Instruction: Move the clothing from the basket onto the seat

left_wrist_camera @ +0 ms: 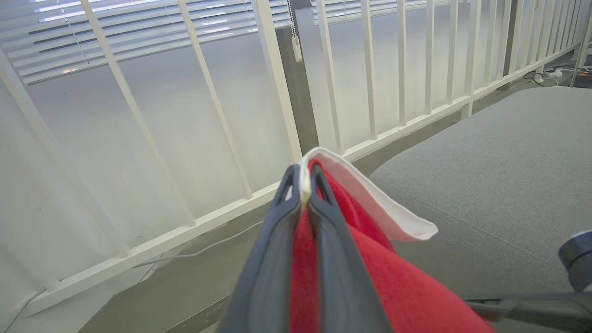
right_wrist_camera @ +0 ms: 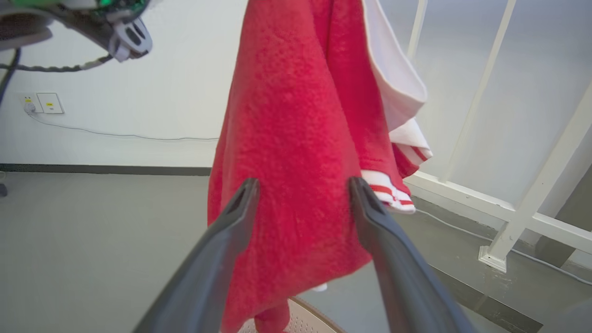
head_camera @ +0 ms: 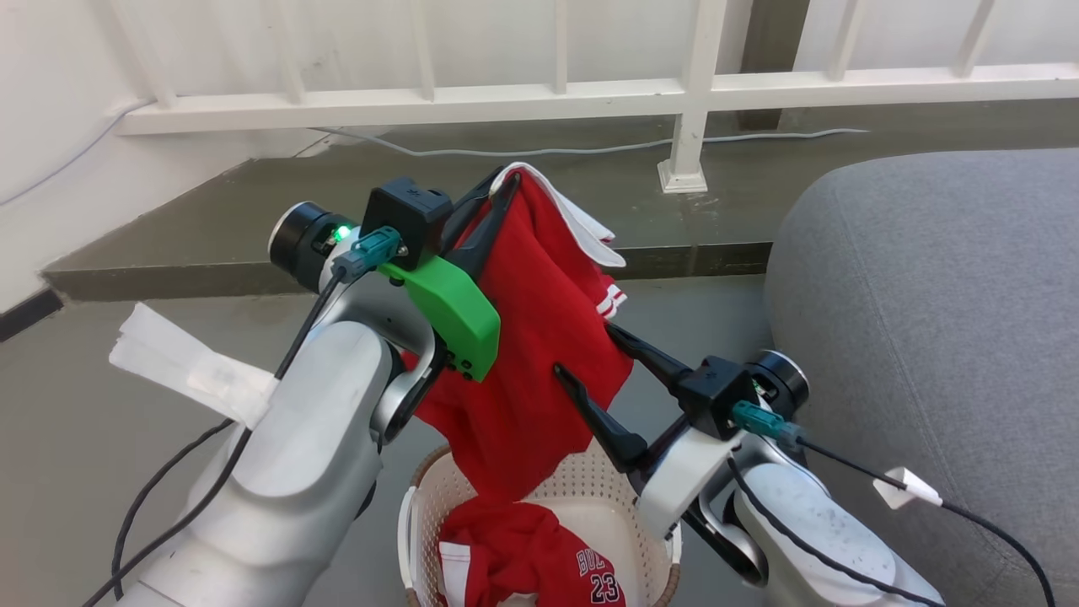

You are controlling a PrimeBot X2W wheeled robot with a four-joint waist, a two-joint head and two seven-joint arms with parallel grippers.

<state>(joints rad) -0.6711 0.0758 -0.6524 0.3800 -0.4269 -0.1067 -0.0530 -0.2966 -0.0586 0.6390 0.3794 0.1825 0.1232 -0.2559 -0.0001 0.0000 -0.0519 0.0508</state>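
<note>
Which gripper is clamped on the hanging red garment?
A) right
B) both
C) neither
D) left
D: the left gripper is shut on the white-trimmed top edge of the red garment, while the right gripper has its fingers wide open.

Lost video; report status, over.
Left hand shut on red white-trimmed fabric garment, hanging over cream perforated plastic basket. Right hand open, facing it. Grey fabric cushion seat looks unobstructed.

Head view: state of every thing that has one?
left pincer, shut on garment's white hem
right pincer, open, pointed at garment
garment, hanging from left pincer above basket
jersey, crumpled in basket
basket, upright on floor
seat, no clothing on visible part
</note>
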